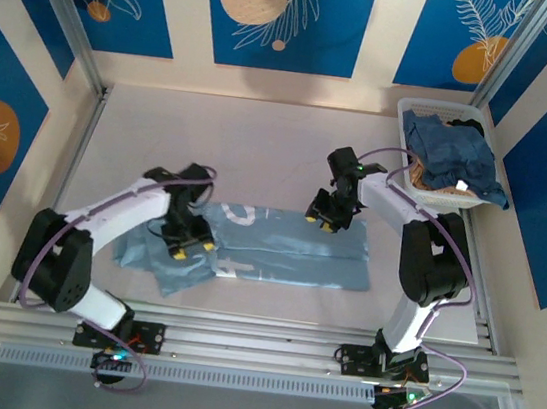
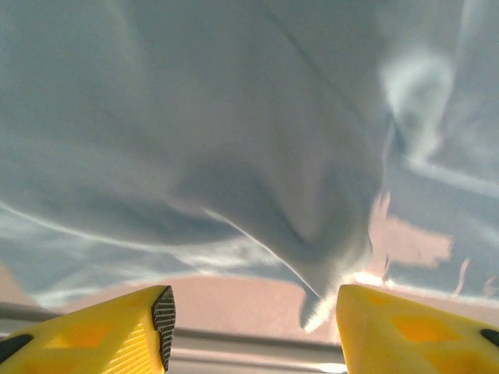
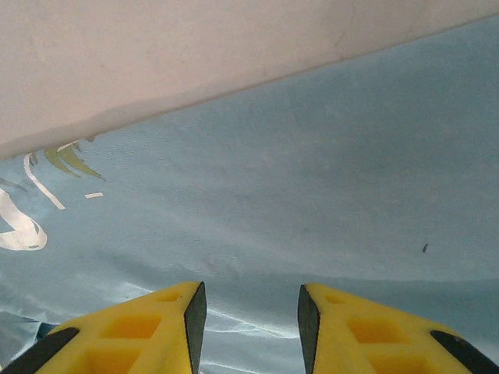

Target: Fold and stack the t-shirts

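Seen from above, the lettered t-shirt (image 1: 287, 252) lay flat beneath both arms, with the left gripper (image 1: 190, 246) over its rumpled end and the right gripper (image 1: 326, 219) at its far edge; a clean fold would likely need both to pinch an edge at the same level. In the left wrist view, the fingers (image 2: 132, 327) were spread wide and empty, a peak of cloth just ahead between them. In the right wrist view, the fingers (image 3: 156, 327) stood parted and empty, with fabric directly ahead.

Soft, even overhead light is falling on the surface (image 1: 263, 133); shadows are reading faint. Left wrist view: t-shirt (image 2: 234, 140) is rendering blurred, with glare blooming at its lower fold. Right wrist view is rendering sharper.
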Robot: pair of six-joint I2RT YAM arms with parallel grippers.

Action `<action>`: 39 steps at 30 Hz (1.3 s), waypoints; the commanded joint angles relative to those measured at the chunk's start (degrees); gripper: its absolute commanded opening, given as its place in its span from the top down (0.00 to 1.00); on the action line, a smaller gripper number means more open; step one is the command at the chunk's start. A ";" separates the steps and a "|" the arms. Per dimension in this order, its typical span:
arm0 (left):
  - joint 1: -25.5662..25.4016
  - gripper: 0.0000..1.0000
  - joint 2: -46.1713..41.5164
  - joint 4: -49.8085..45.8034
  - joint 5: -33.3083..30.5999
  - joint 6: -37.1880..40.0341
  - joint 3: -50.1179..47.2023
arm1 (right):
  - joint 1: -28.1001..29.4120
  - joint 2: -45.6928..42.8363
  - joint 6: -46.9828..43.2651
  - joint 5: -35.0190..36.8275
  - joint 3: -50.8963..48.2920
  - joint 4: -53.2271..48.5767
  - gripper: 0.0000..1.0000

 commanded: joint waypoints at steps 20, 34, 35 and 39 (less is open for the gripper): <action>23.68 0.62 21.19 6.27 -13.70 15.49 7.91 | -7.61 22.16 2.41 0.20 15.12 -9.53 0.70; 22.38 0.41 16.39 7.65 -12.42 20.37 16.43 | -8.00 27.27 -3.02 0.11 31.68 -12.64 0.69; 22.02 0.41 13.31 6.97 -11.87 19.69 14.61 | -7.60 25.72 -3.90 0.18 31.43 -12.13 0.69; 21.57 0.48 2.34 6.69 -6.67 15.63 3.88 | -5.77 19.43 -6.14 0.71 28.13 -9.87 0.68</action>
